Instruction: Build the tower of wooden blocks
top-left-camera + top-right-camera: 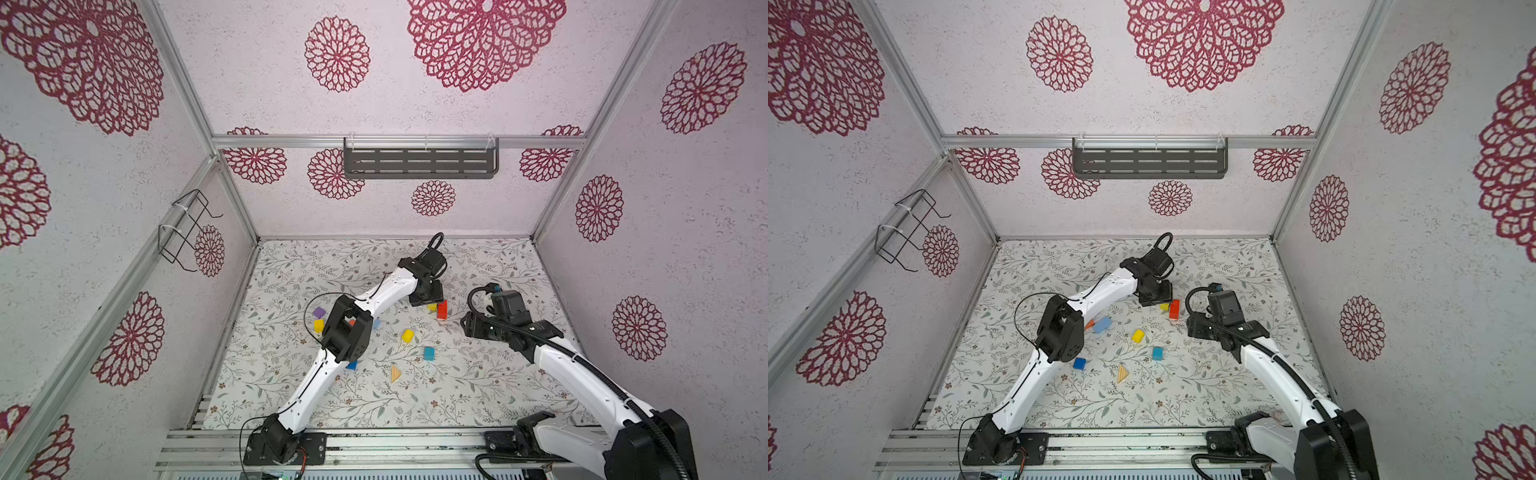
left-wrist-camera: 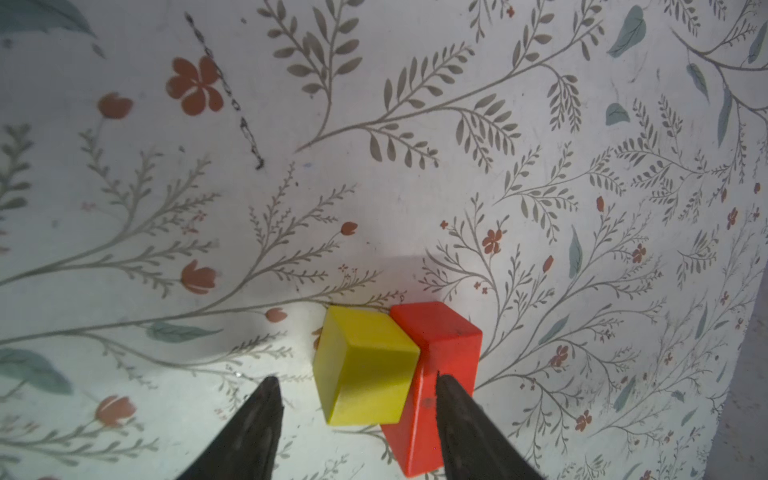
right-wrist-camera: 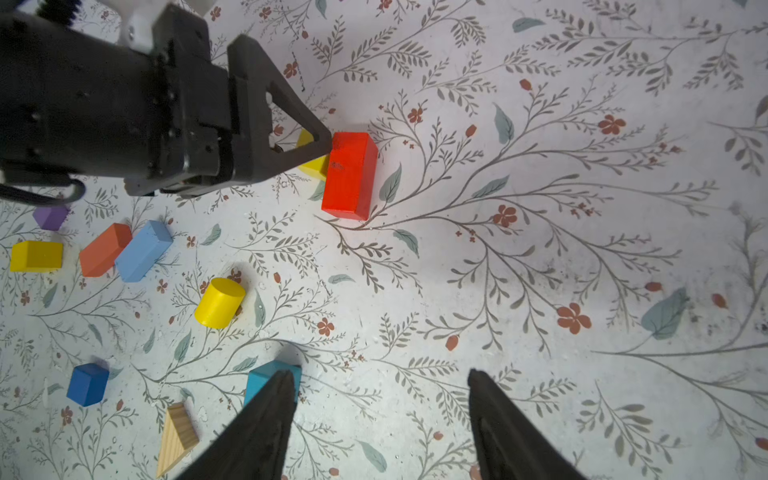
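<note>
On the left of the flowered mat, tucked by the left arm's elbow, I see a purple cube with a yellow block just beside it. Next come an orange brick and a pale blue brick, lying flat and touching along their sides. Nearer the robot's base sits a dark blue cube, and further right a bare wooden wedge lies flat. Around the middle are a yellow cylinder and, near it, a teal cube, each on its own.

Toward the back, right of centre, the left gripper reaches across and points down, its jaws spread. A yellow cube sits between them with a clear gap on one side, pressed against a red brick that lies flat. The other finger crosses in front of that brick. Whether the yellow cube rests flat on the mat I cannot tell.

Furthest right, the right gripper hangs over bare mat, jaws apart with nothing between them; the teal cube is just behind one fingertip
</note>
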Robot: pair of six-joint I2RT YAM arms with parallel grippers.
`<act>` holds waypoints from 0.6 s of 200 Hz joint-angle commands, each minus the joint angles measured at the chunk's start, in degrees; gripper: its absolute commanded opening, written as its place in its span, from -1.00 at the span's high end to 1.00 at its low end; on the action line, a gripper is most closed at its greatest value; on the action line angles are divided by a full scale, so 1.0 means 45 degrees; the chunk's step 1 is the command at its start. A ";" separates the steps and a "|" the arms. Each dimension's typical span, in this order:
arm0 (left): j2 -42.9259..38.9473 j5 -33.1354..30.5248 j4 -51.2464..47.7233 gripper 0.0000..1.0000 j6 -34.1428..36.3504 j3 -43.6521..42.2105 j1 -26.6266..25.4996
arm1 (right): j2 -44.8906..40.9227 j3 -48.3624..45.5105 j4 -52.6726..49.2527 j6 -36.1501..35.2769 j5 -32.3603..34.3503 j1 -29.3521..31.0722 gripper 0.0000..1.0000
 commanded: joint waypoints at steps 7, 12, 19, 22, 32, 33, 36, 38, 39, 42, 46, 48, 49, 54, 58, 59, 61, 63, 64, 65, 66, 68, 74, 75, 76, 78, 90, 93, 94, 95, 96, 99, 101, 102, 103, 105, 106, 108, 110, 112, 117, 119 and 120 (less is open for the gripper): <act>-0.1344 -0.0524 -0.0111 -0.18 0.0196 -0.0328 0.0146 | 0.0133 0.0254 0.0306 0.0370 -0.0369 -0.0077 0.07; -0.1577 -0.0509 -0.0021 -0.13 0.0196 -0.0585 0.0217 | 0.0155 0.0260 0.0362 0.0435 -0.0439 -0.0079 0.21; -0.1911 -0.0484 0.0189 0.00 0.0188 -0.0992 0.0339 | 0.0252 0.0289 0.0431 0.0503 -0.0518 -0.0077 0.40; -0.2066 -0.0461 0.0291 0.05 0.0195 -0.1232 0.0389 | 0.0284 0.0311 0.0456 0.0536 -0.0529 -0.0077 0.47; -0.2528 -0.0391 0.0685 0.23 0.0196 -0.1961 0.0544 | 0.0467 0.0351 0.0560 0.0631 -0.0601 -0.0077 0.63; -0.2580 -0.0396 0.0724 0.25 0.0196 -0.2032 0.0558 | 0.0489 0.0361 0.0566 0.0639 -0.0607 -0.0086 0.64; -0.2679 -0.0382 0.0842 0.29 0.0206 -0.2232 0.0607 | 0.0541 0.0396 0.0597 0.0672 -0.0645 -0.0080 0.68; -0.2756 -0.0363 0.0900 0.32 0.0203 -0.2346 0.0635 | 0.0583 0.0401 0.0612 0.0682 -0.0664 -0.0077 0.69; -0.2782 -0.0353 0.0930 0.33 0.0209 -0.2420 0.0643 | 0.0596 0.0415 0.0621 0.0694 -0.0667 -0.0077 0.70; -0.2885 -0.0352 0.1019 0.36 0.0224 -0.2595 0.0681 | 0.0662 0.0427 0.0655 0.0718 -0.0707 -0.0081 0.72; -0.2992 -0.0329 0.1123 0.40 0.0244 -0.2797 0.0729 | 0.0738 0.0476 0.0683 0.0743 -0.0746 -0.0077 0.74; -0.3030 -0.0317 0.1161 0.42 0.0252 -0.2940 0.0758 | 0.0783 0.0499 0.0711 0.0768 -0.0772 -0.0077 0.75; -0.3046 -0.0302 0.1187 0.42 0.0253 -0.2940 0.0773 | 0.0814 0.0513 0.0719 0.0776 -0.0780 -0.0077 0.75; -0.3107 -0.0271 0.1280 0.46 0.0273 -0.3190 0.0815 | 0.0931 0.0545 0.0774 0.0816 -0.0831 -0.0077 0.77; -0.3164 -0.0233 0.1356 0.50 0.0281 -0.3348 0.0841 | 0.1001 0.0589 0.0818 0.0837 -0.0847 -0.0081 0.79; -0.3161 -0.0229 0.1392 0.50 0.0287 -0.3390 0.0853 | 0.1030 0.0596 0.0822 0.0829 -0.0856 -0.0079 0.79; -0.3175 -0.0198 0.1409 0.52 0.0292 -0.3446 0.0862 | 0.1086 0.0622 0.0834 0.0853 -0.0863 -0.0077 0.80; -0.3193 -0.0165 0.1457 0.53 0.0288 -0.3518 0.0879 | 0.1124 0.0648 0.0866 0.0874 -0.0865 -0.0077 0.82; -0.3205 -0.0147 0.1472 0.54 0.0291 -0.3553 0.0882 | 0.1131 0.0655 0.0875 0.0877 -0.0866 -0.0077 0.83; -0.3212 -0.0128 0.1499 0.54 0.0292 -0.3580 0.0883 | 0.1173 0.0679 0.0889 0.0879 -0.0866 -0.0077 0.83; -0.3215 -0.0099 0.1541 0.55 0.0293 -0.3614 0.0884 | 0.1204 0.0690 0.0896 0.0890 -0.0876 -0.0077 0.84; -0.3217 -0.0048 0.1607 0.56 0.0293 -0.3692 0.0899 | 0.1266 0.0714 0.0926 0.0898 -0.0883 -0.0077 0.85; -0.3252 0.0211 0.1870 0.59 0.0294 -0.3950 0.0939 | 0.1396 0.0750 0.1036 0.0953 -0.0937 -0.0077 0.93; -0.3264 0.0266 0.1922 0.60 0.0284 -0.3993 0.0951 | 0.1423 0.0755 0.1067 0.0966 -0.0950 -0.0077 0.95; -0.3261 0.0313 0.1978 0.60 0.0269 -0.4035 0.0967 | 0.1456 0.0758 0.1093 0.0972 -0.0967 -0.0086 0.96; -0.3258 0.0382 0.2083 0.62 0.0248 -0.4125 0.0979 | 0.1505 0.0760 0.1165 0.1001 -0.0994 -0.0094 0.98; -0.3241 0.0767 0.2704 0.66 0.0086 -0.4549 0.1061 | 0.1914 0.0744 0.1664 0.1233 -0.1419 -0.0217 1.00; -0.3228 0.0823 0.2832 0.66 0.0053 -0.4633 0.1075 | 0.2040 0.0751 0.1775 0.1291 -0.1619 -0.0255 1.00; -0.3223 0.0836 0.2882 0.67 0.0046 -0.4658 0.1088 | 0.2077 0.0766 0.1837 0.1311 -0.1672 -0.0264 1.00; -0.3211 0.0852 0.2926 0.67 0.0033 -0.4680 0.1094 | 0.2115 0.0763 0.1868 0.1330 -0.1728 -0.0268 1.00; -0.3205 0.0869 0.2978 0.67 0.0027 -0.4700 0.1097 | 0.2153 0.0772 0.1923 0.1350 -0.1775 -0.0280 1.00; -0.3185 0.0917 0.3077 0.67 0.0006 -0.4755 0.1109 | 0.2285 0.0777 0.2044 0.1381 -0.1900 -0.0309 1.00; -0.3166 0.0943 0.3148 0.68 0.0002 -0.4769 0.1102 | 0.2376 0.0804 0.2121 0.1411 -0.1954 -0.0320 1.00; -0.3153 0.0954 0.3187 0.68 0.0001 -0.4784 0.1101 | 0.2431 0.0812 0.2157 0.1429 -0.1977 -0.0325 1.00; -0.3137 0.0960 0.3206 0.68 -0.0009 -0.4791 0.1100 | 0.2477 0.0825 0.2184 0.1448 -0.1997 -0.0338 1.00; -0.3129 0.0979 0.3230 0.68 -0.0021 -0.4792 0.1100 | 0.2561 0.0860 0.2234 0.1477 -0.2032 -0.0332 1.00; -0.3115 0.0979 0.3280 0.68 -0.0020 -0.4796 0.1100 | 0.2611 0.0879 0.2252 0.1491 -0.2045 -0.0341 1.00; -0.3075 0.0983 0.3307 0.68 -0.0029 -0.4779 0.1100 | 0.2692 0.0927 0.2280 0.1507 -0.2064 -0.0348 1.00; -0.3041 0.0999 0.3328 0.68 -0.0031 -0.4760 0.1100 | 0.2756 0.0968 0.2302 0.1516 -0.2074 -0.0359 1.00; -0.3027 0.1013 0.3338 0.69 -0.0032 -0.4755 0.1090 | 0.2865 0.1023 0.2322 0.1533 -0.2091 -0.0367 1.00; -0.2952 0.1050 0.3400 0.69 -0.0038 -0.4726 0.1099 | 0.3103 0.1158 0.2361 0.1530 -0.2122 -0.0388 1.00; -0.2917 0.1060 0.3429 0.69 -0.0038 -0.4717 0.1099 | 0.3186 0.1197 0.2381 0.1536 -0.2132 -0.0413 1.00; -0.2911 0.1081 0.3444 0.69 -0.0038 -0.4709 0.1109 | 0.3226 0.1213 0.2394 0.1541 -0.2143 -0.0411 1.00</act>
